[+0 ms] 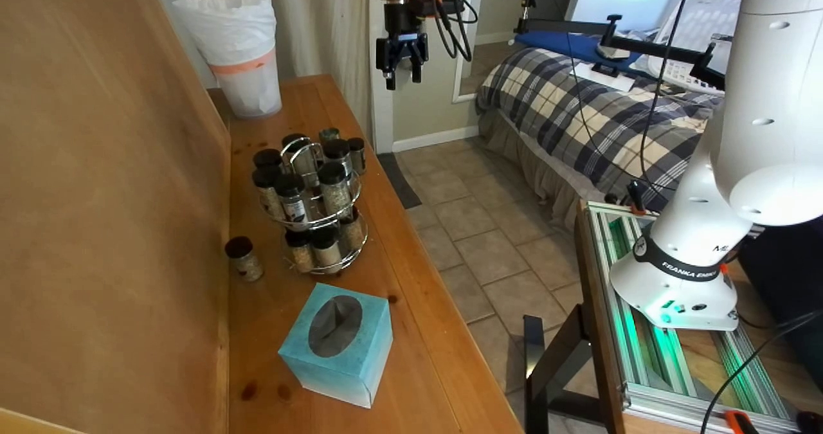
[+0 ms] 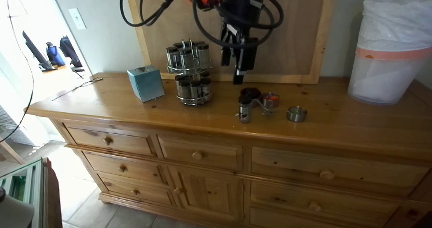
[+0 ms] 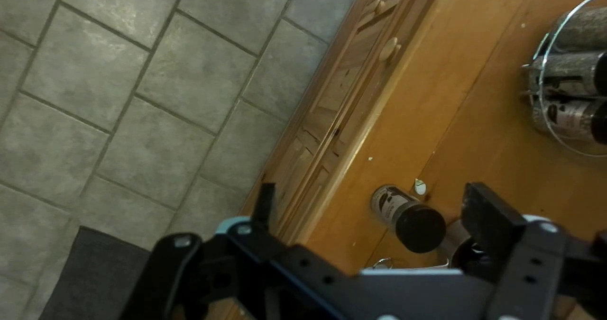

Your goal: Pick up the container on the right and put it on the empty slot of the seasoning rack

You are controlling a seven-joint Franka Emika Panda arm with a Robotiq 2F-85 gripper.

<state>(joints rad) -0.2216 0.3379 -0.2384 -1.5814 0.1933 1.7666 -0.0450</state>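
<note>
The container on the right is a small glass jar with a black lid and a printed label. It stands upright in an exterior view point(image 2: 245, 110), right of the seasoning rack point(image 2: 189, 72), and shows from above in the wrist view point(image 3: 403, 213). The rack is a two-tier chrome carousel of black-lidded jars with a loop handle, also in an exterior view point(image 1: 315, 224) and partly in the wrist view point(image 3: 543, 80). I cannot make out the empty slot. My gripper point(image 2: 233, 68) is open and empty above the counter; the jar appears between its fingers point(image 3: 375, 212) but lower, untouched.
A dark cup point(image 2: 250, 93), a reddish cup point(image 2: 271, 100) and a small metal cup point(image 2: 297, 114) are near the jar. Another loose jar point(image 1: 244, 260) stands by the back board. A teal tissue box point(image 2: 146, 83) and a white bin point(image 2: 388, 59) stand on the dresser.
</note>
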